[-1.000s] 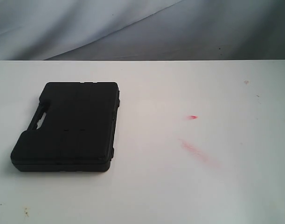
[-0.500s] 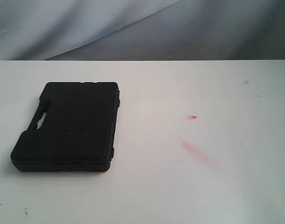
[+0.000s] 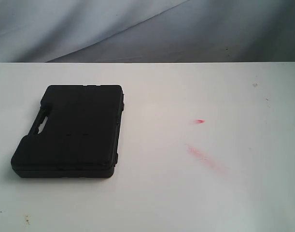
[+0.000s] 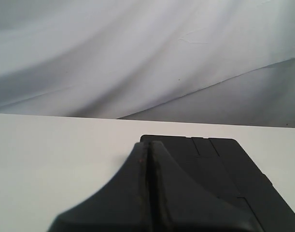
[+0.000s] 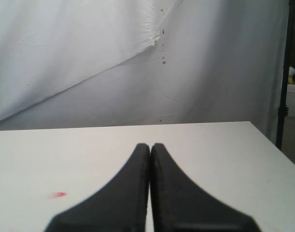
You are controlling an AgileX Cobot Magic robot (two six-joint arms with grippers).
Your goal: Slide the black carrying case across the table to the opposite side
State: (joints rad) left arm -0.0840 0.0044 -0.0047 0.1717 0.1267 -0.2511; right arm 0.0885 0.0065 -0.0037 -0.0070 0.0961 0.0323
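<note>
- Case, one only, matte black, lies flat on the white table close to its left edge, about midway between the far and near edges; its handle slot faces that left edge. The lid is too dark to tell whether it carries any lettering.
- Two red marks sit toward the right side, well apart from the case: a small dab and a longer smear. Grey cloth hangs behind the far edge.
- Left wrist view: the left gripper has its two fingers pressed together, with the case just beyond its tip.
- Right wrist view: the right gripper is likewise pressed together over bare table, one red dab beside it.
</note>
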